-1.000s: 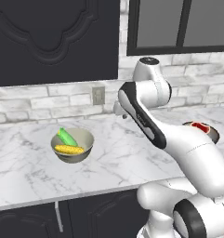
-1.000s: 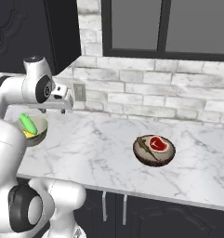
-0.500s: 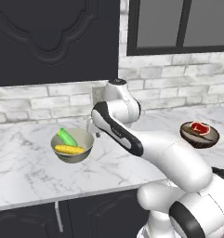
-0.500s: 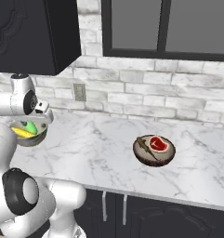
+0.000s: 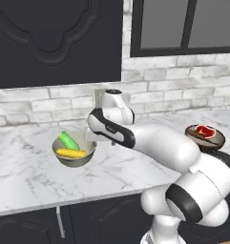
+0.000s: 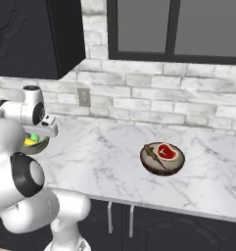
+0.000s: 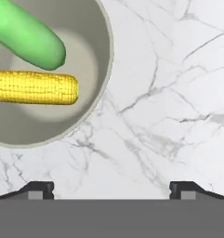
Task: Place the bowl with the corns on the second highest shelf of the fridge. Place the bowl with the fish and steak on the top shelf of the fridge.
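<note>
The gripper (image 7: 111,188) hangs with jaws spread wide and empty above the marble counter (image 7: 169,93), just beside the bowl with the corns (image 5: 74,150); farther along the counter sits a dark bowl of steak (image 6: 162,158).

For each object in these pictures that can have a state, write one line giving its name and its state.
bowl with the corns: upright on the counter, holding both cobs, not gripped.
dark bowl: upright on the counter, steak inside.
gripper: open, above the counter beside the corn bowl.
upper cabinet door: closed.
</note>
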